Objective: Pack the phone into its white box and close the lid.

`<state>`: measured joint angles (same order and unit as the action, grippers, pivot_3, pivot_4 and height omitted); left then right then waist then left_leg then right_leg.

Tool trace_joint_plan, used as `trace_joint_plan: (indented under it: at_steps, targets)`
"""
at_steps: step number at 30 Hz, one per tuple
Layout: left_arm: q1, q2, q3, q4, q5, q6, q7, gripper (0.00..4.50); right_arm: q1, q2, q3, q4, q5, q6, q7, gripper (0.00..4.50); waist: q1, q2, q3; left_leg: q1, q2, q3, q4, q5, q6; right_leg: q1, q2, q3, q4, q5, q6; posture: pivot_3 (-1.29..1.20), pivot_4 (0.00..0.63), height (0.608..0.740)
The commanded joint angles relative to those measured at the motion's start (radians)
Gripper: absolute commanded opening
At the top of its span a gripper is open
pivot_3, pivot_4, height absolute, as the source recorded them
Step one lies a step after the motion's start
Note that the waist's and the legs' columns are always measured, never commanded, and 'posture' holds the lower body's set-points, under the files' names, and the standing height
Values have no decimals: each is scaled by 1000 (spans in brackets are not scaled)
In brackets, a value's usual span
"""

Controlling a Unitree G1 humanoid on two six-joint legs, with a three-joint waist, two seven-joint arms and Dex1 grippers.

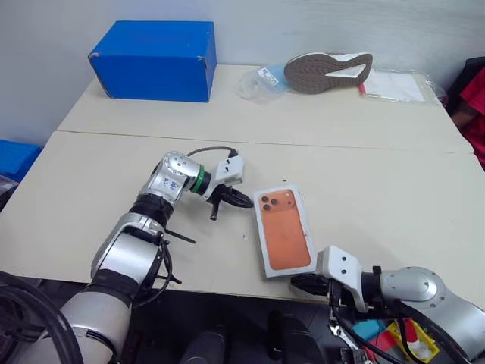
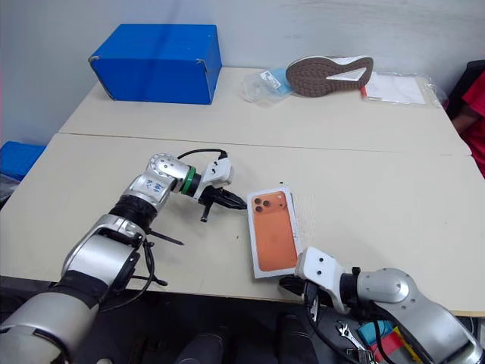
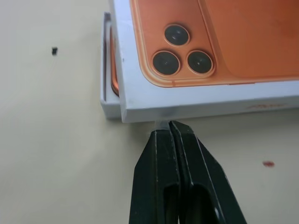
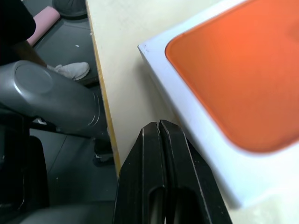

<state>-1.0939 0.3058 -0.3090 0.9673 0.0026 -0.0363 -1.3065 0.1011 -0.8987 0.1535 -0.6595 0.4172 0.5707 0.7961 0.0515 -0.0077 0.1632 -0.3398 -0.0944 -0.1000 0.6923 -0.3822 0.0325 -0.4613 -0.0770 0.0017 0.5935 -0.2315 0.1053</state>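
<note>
Left gripper (image 3: pixel 169 128), its two smooth black fingers pressed flat together and holding nothing, has its tips against the side wall of the lid (image 1: pixel 284 230) near the camera-end corner. Right gripper (image 4: pixel 161 126), likewise clenched and empty, sits at the table's (image 1: pixel 364 189) front edge just beside the lid's lower corner. The lid is a shallow, glossy white cardboard rectangle with a printed orange phone and three dark round lenses, lying at centre of the head view, slightly skewed over the white box (image 3: pixel 106 88). A sliver of the box's wall and an orange-copper edge, probably the phone (image 3: pixel 113 84), peeks out beneath. The tabletop is matte beige.
</note>
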Motion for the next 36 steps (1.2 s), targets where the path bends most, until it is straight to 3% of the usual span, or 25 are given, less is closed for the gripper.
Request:
trace_joint_plan:
  at_steps: [1,19,22,25,28,36]
  targets:
    - [-32,-18,33,24,3,-22,20,0,-12,21,-5,-37,0,18,-14,26,0,0,0,0,0,0,0,0,0,0,0,0,0,0,0,0,150,740]
    - [-6,30,61,-27,-13,9,-83,0,-94,75,-34,-39,37,91,-17,26,-3,0,0,0,0,0,3,-1,0,0,0,0,3,0,0,0,150,740]
    - [2,36,92,-94,-71,94,-164,0,-79,101,-143,-87,224,143,8,26,-1,0,0,-1,0,0,4,-1,0,0,0,0,3,0,0,0,150,740]
    - [1,22,113,-131,-95,169,-164,0,-127,149,-262,-72,358,215,-73,26,-2,0,0,-2,0,-1,6,-2,1,0,0,0,3,0,0,0,150,740]
    - [1,-11,103,-126,-69,156,-114,0,-175,152,-267,-19,315,231,-127,26,-1,0,0,-2,0,-1,7,-2,1,1,0,1,3,1,1,0,150,740]
    - [-52,-124,42,70,68,14,115,0,-152,107,-84,51,57,150,-151,26,1,0,0,-4,-1,0,6,-2,1,-2,0,0,2,1,1,0,150,740]
